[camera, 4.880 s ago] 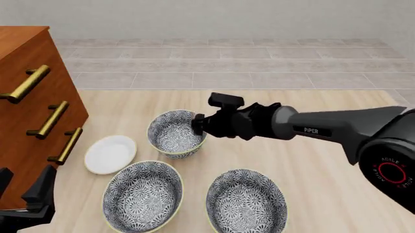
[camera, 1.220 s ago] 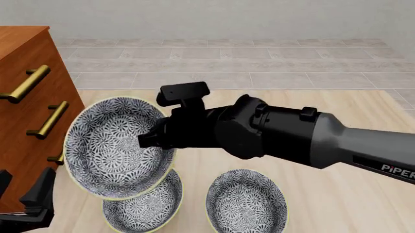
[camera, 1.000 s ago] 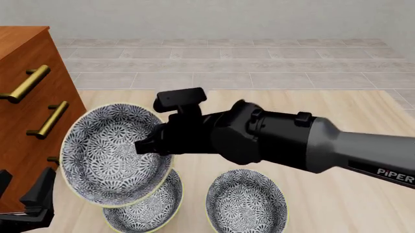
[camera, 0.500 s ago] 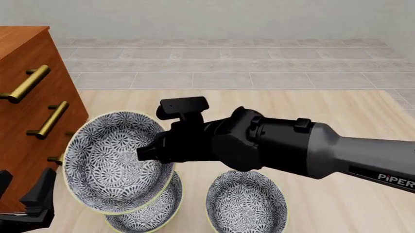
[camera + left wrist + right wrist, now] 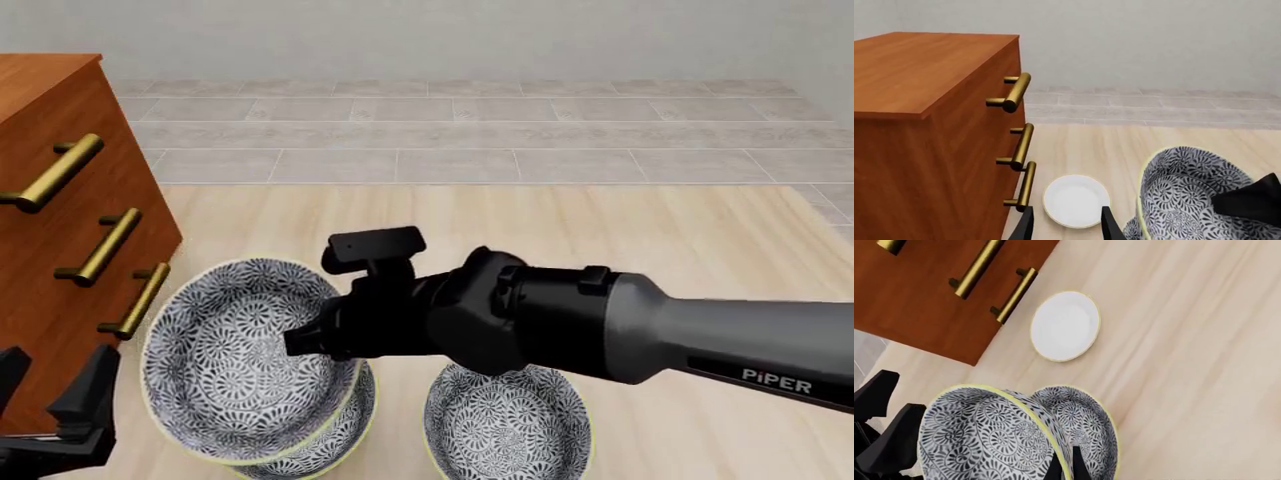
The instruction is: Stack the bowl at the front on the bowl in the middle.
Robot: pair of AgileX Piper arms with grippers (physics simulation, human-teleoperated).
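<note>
R arm is reaching across the table from the right in the front view, its gripper [image 5: 310,338] pinching the right-hand rim of the bowl at the front [image 5: 240,355]. In the right wrist view the two fingertips [image 5: 1054,471] are sitting close together w/ the bowl's yellowish rim caught between them, so the jaws are narrow and clamped on the bowl wall. The held bowl is tilting, its mouth facing toward the camera and up. It is hanging directly over the bowl in the middle [image 5: 327,445], covering most of it; only the lower right edge of that bowl is showing beneath in the front view. Whether the two bowls are touching: cannot tell.

A third patterned bowl [image 5: 507,425] is sitting on the table [image 5: 641,230] just right of the pair, partly hidden under the R arm.

White plate [image 5: 1065,326] is lying flat on the table near the wooden drawer cabinet [image 5: 60,215], apart from the bowls; in the front view it is hidden behind the held bowl.

L gripper [image 5: 54,395] is parked low at the near left corner, beside the cabinet, its fingers [image 5: 1111,225] standing well apart w/ nothing between them.
</note>
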